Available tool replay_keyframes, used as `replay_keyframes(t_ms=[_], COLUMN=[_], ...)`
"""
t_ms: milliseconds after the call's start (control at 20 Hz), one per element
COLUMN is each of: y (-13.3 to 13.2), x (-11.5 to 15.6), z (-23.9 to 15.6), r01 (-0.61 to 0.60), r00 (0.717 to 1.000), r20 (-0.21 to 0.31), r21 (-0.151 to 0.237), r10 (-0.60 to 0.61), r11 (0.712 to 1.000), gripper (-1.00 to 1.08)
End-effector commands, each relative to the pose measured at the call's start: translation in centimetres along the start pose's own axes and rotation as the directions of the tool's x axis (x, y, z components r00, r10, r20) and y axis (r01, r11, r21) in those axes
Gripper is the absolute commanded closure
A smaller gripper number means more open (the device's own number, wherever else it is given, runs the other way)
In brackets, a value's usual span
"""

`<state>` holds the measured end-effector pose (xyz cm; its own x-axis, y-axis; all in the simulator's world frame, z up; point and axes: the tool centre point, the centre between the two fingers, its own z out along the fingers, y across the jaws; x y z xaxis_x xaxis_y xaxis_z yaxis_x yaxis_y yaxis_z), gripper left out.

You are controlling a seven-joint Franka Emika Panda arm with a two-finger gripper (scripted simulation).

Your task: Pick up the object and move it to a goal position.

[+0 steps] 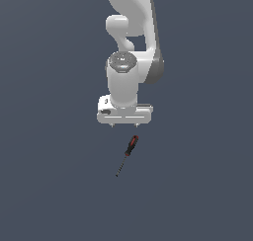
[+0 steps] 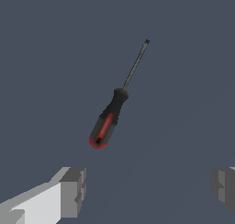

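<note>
One small screwdriver with a red-and-black handle and thin dark shaft [image 1: 128, 154] lies just ahead of the white gripper [image 1: 124, 124], fingers [image 2: 73, 191] spread apart, empty; its long axis runs diagonally away.

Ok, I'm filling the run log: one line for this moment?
gripper: open, empty | screwdriver: lying free, ungrasped, beyond the fingertips | phase: pre-grasp

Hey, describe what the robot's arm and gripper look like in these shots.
The arm is glossy white with rounded links, dark grey joint bands and a grey round cap. The gripper has a wide white body and blocky grey ridged fingers. No cables or markings show.
</note>
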<state>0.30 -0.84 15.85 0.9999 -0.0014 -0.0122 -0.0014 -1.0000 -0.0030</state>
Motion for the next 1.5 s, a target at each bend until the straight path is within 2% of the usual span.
replay_keyframes(t_ms=[0, 450, 750, 1100, 1450], y=[0.0, -1.1, -1.1, -1.1, -1.2], x=[0.0, -0.4, -0.3, 1.0, 3.3], z=[0.0, 0.2, 0.3, 1.5, 4.0], r01=[0.000, 0.066, 0.056, -0.018, -0.163], r00=[1.000, 0.998, 0.998, 1.000, 0.987], r20=[0.000, 0.009, 0.009, 0.004, -0.002], r21=[0.000, -0.027, -0.026, -0.020, -0.011], r10=[0.000, -0.066, -0.056, 0.018, 0.163], r11=[1.000, 0.997, 0.998, 1.000, 0.987], gripper=[-0.92, -0.92, -0.92, -0.92, -0.92])
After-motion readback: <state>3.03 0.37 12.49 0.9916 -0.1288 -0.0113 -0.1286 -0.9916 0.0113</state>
